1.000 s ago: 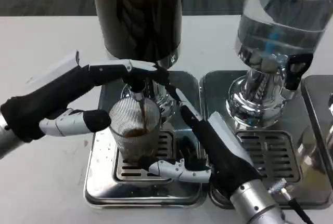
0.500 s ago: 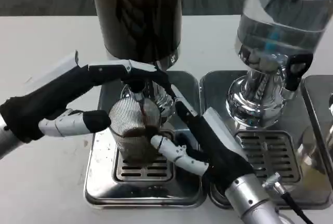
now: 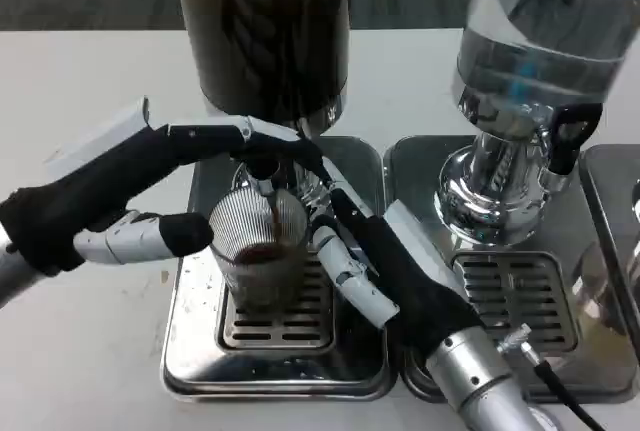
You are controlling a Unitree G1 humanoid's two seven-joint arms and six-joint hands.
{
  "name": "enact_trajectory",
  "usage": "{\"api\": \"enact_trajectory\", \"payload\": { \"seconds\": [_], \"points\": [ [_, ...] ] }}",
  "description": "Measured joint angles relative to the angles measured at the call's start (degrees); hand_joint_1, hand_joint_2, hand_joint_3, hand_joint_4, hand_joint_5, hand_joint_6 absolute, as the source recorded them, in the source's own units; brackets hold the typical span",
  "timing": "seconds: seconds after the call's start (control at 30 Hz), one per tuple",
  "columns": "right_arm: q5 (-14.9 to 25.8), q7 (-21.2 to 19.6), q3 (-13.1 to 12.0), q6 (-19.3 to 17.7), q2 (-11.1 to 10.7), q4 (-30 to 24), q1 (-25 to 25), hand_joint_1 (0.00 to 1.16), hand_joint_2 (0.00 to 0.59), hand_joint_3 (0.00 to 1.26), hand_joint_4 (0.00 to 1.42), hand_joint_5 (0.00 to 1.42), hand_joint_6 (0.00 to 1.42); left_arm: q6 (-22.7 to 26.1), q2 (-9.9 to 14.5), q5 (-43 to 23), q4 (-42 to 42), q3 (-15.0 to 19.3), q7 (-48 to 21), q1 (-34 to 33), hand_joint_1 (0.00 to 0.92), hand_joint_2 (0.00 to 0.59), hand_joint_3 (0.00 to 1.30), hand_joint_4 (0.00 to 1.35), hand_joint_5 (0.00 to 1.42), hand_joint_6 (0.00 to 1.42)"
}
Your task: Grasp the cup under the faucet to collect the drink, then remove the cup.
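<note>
I see my left hand (image 3: 130,201) reaching in toward the dark drink tank (image 3: 265,31). Its top finger lies across the faucet (image 3: 262,169) and presses on it. Its lower finger touches the side of the cup (image 3: 260,256). The hand is not wrapped around the cup, so I would say it holds nothing but pushes on the faucet.

The cup is clear with thin ribs. It stands just under the fingers of my left hand, on the grate of the silver drip tray (image 3: 190,351). A thin dark stream runs from the faucet into it, and there is dark drink at the bottom of the cup.

My right hand (image 3: 385,271) comes up from below and sits right beside the cup on its other side. Its white fingers (image 3: 345,271) are spread open beside the cup. They do not grip the cup.

Past my right hand stands a clear water tank (image 3: 540,31) with a black tap (image 3: 568,136), on its own tray (image 3: 590,321).
</note>
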Motion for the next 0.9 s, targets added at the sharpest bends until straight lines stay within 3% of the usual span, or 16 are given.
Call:
{"api": "enact_trajectory", "payload": {
  "seconds": [0.63, 0.67, 0.7, 0.73, 0.77, 0.8, 0.9],
  "points": [
    [0.11, 0.47, -0.02, -0.07, 0.02, -0.01, 0.01, 0.0, 0.586, 0.0, 0.0, 0.0, 0.01, 0.02, 0.01, -0.01, -0.26, -0.02, 0.13, 0.31, 0.0, 0.067, 0.39, 0.3, 0.27, 0.16],
    [0.11, 0.47, -0.02, -0.07, 0.02, -0.01, 0.01, 0.0, 0.493, 0.0, 0.0, 0.0, 0.02, 0.05, 0.0, -0.03, -0.42, -0.01, 0.23, 0.4, 0.0, 0.067, 0.39, 0.3, 0.27, 0.16],
    [0.11, 0.47, -0.03, -0.07, 0.02, -0.02, 0.01, 0.04, 0.1, 0.0, 0.0, 0.0, 0.02, 0.1, 0.01, -0.06, -0.56, -0.02, 0.38, 0.5, 0.0, 0.067, 0.39, 0.3, 0.27, 0.16],
    [0.11, 0.47, -0.05, -0.07, 0.02, -0.04, 0.02, 0.01, 0.165, 0.0, 0.0, 0.0, 0.02, 0.11, 0.01, -0.05, -0.61, -0.02, 0.42, 0.57, 0.0, 0.067, 0.39, 0.3, 0.27, 0.16],
    [0.11, 0.47, -0.06, -0.06, 0.02, -0.06, 0.02, 0.0, 0.502, 0.0, 0.0, 0.0, 0.02, 0.11, 0.01, -0.03, -0.67, -0.03, 0.45, 0.66, 0.0, 0.067, 0.4, 0.31, 0.28, 0.16],
    [0.11, 0.47, -0.06, -0.06, 0.02, -0.09, 0.03, 0.0, 0.569, 0.0, 0.0, 0.0, 0.02, 0.1, 0.01, 0.03, -0.74, -0.04, 0.5, 0.77, 0.0, 0.067, 0.4, 0.31, 0.28, 0.16],
    [0.11, 0.47, -0.06, -0.06, 0.04, -0.57, 0.17, 0.0, 0.586, 0.0, 0.0, 0.0, 0.02, 0.09, 0.05, 0.28, -1.14, -0.05, 0.63, 0.99, 0.0, 0.067, 0.4, 0.32, 0.28, 0.16]
  ]
}}
